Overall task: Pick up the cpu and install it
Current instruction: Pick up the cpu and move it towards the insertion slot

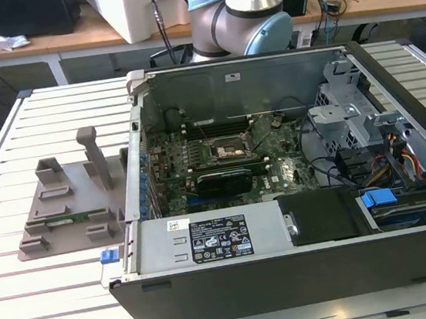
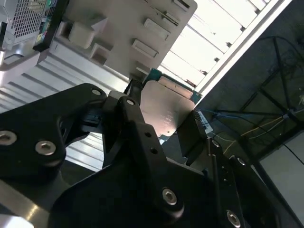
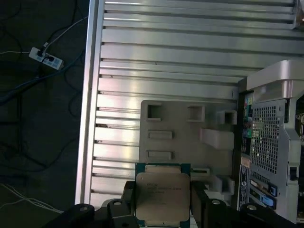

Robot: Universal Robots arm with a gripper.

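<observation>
In both wrist views my gripper (image 3: 163, 209) (image 2: 164, 126) is shut on the cpu (image 3: 163, 194) (image 2: 166, 107), a flat square chip with a silver-grey metal top and a thin teal edge. Black fingers (image 3: 127, 206) press on two opposite sides of it. The chip hangs high above the slatted table, near the left side of the grey holder tray (image 3: 185, 137) (image 2: 128, 28). In the exterior view the holder tray (image 1: 71, 204) lies to the left of the open computer case (image 1: 288, 267). The motherboard's socket (image 1: 231, 148) sits in the middle of the case, and the arm (image 1: 245, 11) rises behind it.
A green memory stick (image 1: 69, 218) lies in the holder tray. A black card (image 1: 226, 180) sits just in front of the socket. Cables and drive bays (image 1: 386, 177) fill the case's right side. The table edge (image 3: 88, 118) drops to a floor with a power strip (image 3: 45, 58).
</observation>
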